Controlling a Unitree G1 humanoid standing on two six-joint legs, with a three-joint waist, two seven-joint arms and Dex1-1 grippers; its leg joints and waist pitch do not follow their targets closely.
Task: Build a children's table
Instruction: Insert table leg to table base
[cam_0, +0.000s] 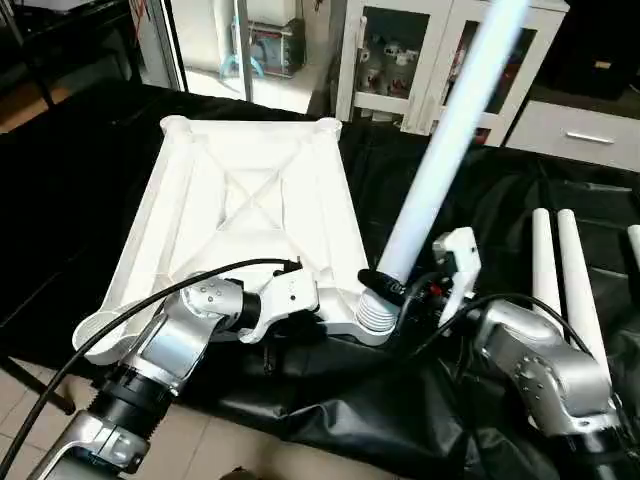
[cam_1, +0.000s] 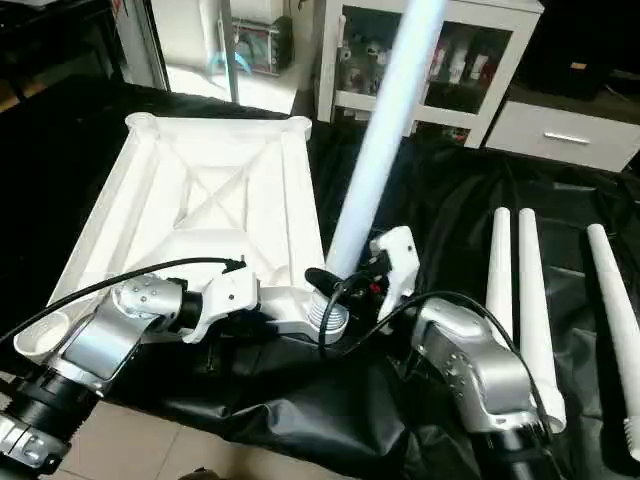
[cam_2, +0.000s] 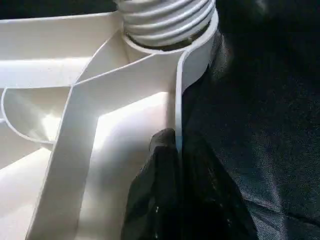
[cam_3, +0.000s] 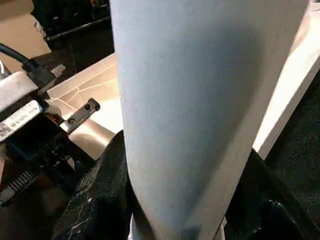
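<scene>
Silver forearms reach forward from the near edge, and between them the work is plain: the first leg is going into its corner. Upside down on the black cloth (cam_0: 300, 400) lies the tabletop (cam_0: 240, 210), its X-braced ribs facing up, the far pair of round sockets unfilled. At the near corner on the robot's right, the threaded end (cam_0: 377, 312) of one leg (cam_0: 440, 150) sits in the corner socket (cam_2: 195, 55) with several turns of thread still showing above the rim — so the leg is started, not seated, and it leans toward the glass-door cabinet (cam_0: 440, 50) instead of standing square. The right gripper (cam_0: 395, 288) has its two black fingers clasped round the leg just above the thread. The left gripper (cam_0: 300, 290) is pressed together on the tabletop's side wall beside that socket, one fingertip (cam_2: 162, 145) on the inner face, pinning the panel down. Three more legs (cam_1: 520, 300) lie side by side on the cloth to the robot's right, well apart from the tabletop. By my reading, the next move calls for turning the leg down its thread while the left arm keeps the tabletop from swivelling — and straightening the leg first, since a tilted start may cross the plastic thread.
</scene>
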